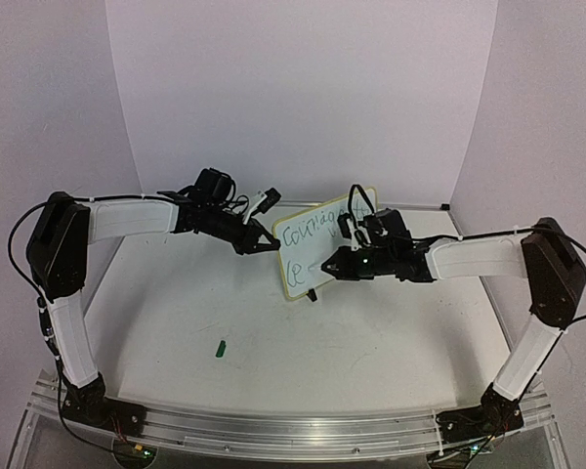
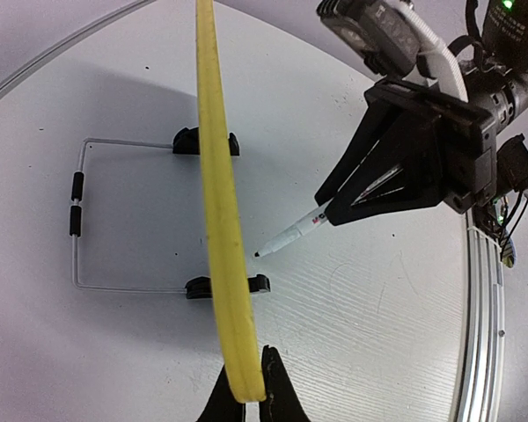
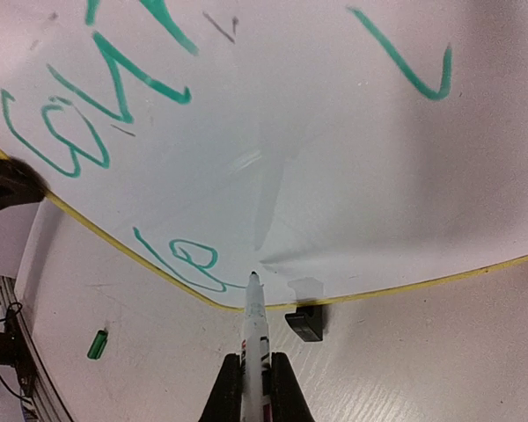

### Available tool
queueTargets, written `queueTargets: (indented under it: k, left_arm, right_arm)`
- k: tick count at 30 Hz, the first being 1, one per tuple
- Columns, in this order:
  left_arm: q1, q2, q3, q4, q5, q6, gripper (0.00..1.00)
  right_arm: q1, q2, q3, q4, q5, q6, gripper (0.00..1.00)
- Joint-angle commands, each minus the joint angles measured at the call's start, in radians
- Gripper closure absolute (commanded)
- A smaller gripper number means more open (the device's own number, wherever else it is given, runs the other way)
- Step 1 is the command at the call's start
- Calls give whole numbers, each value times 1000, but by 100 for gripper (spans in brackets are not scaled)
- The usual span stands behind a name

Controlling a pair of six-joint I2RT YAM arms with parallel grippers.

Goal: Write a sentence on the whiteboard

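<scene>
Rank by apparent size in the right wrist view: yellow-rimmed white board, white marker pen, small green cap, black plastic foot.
1. yellow-rimmed whiteboard, filling most of the view
2. white marker pen
3. black plastic foot and green cap look about alike; unranked.

We count one whiteboard [image 1: 305, 256], with two lines of green writing [image 1: 311, 233] on it. One marker [image 2: 292, 235], one loose green cap [image 1: 220, 347]. Two arms: left arm [image 1: 127, 217], right arm [image 1: 474, 256]. Two grippers: left gripper [image 1: 267, 243], right gripper [image 1: 329, 264], two fingers each. Under the board, the left wrist view gives us two black feet [image 2: 207, 141]; the right wrist view gives one foot whole and a second cut off by the frame edge, so we log two. One wire stand [image 2: 81, 220], with two black sleeves [image 2: 76, 186] on it. One table [image 1: 371, 342], one metal rail [image 1: 293, 425]
</scene>
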Motion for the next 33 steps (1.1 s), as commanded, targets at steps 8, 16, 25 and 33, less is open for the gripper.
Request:
queueTargets:
  k: [8,16,25,33]
  left_arm:
    - [-17,-5,20,-63,21,8,100]
    - [-17,-1,21,-62,19,10,100]
    - [-17,3,21,-63,19,9,100]
    - [-17,6,21,-64,19,10,100]
  right_arm:
    - [-23,22,21,52,-74,0,100]
    - [-38,49,49,63,-74,11,100]
    - [-52,32,53,74,-74,3,100]
    - [-52,52,65,83,-136,-18,100]
